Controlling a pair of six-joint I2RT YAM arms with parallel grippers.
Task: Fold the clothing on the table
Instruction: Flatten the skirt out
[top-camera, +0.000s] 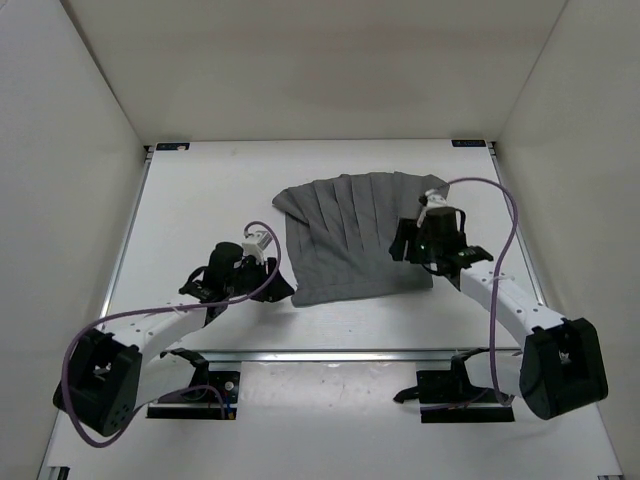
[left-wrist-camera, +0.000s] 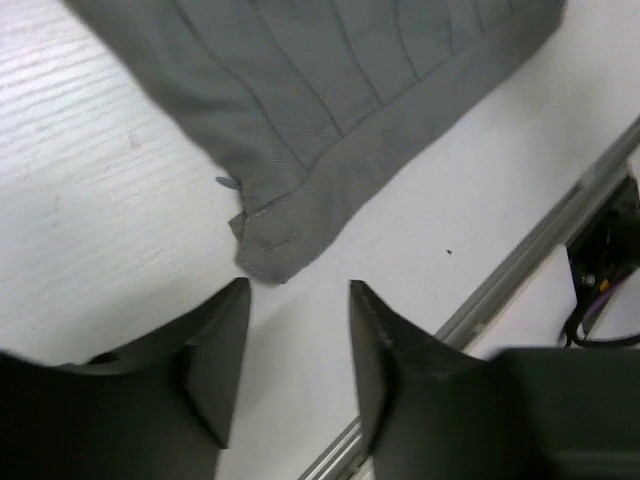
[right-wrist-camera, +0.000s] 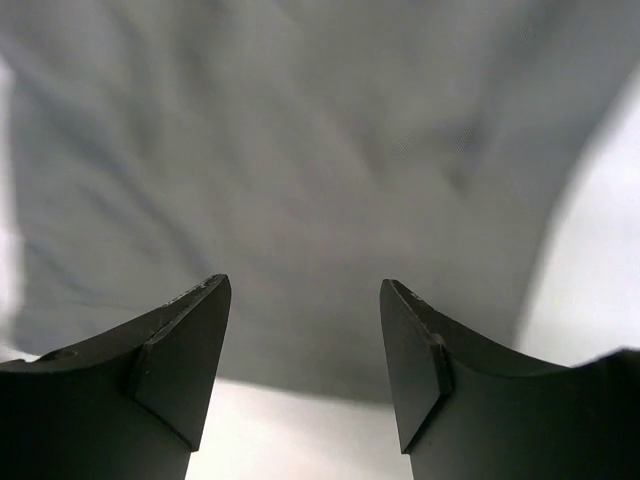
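Note:
The clothing (top-camera: 355, 235) is a dark grey pleated skirt lying flat in the middle of the white table (top-camera: 200, 200), fanned out toward the far side. My left gripper (top-camera: 276, 290) sits low at the skirt's near-left corner. In the left wrist view that corner (left-wrist-camera: 268, 258) lies just ahead of the fingertips, and the left gripper (left-wrist-camera: 298, 288) has its jaws apart with only bare table between them. My right gripper (top-camera: 407, 246) hovers over the skirt's right side. Open and holding nothing, the right gripper (right-wrist-camera: 305, 285) looks down on blurred grey fabric (right-wrist-camera: 300, 150).
A metal edge rail (top-camera: 340, 352) runs along the table's near side, close behind the left gripper, and shows as the rail (left-wrist-camera: 520, 270) in the left wrist view. Beyond it is a black bracket with cables (left-wrist-camera: 605, 270). White walls enclose the table on three sides.

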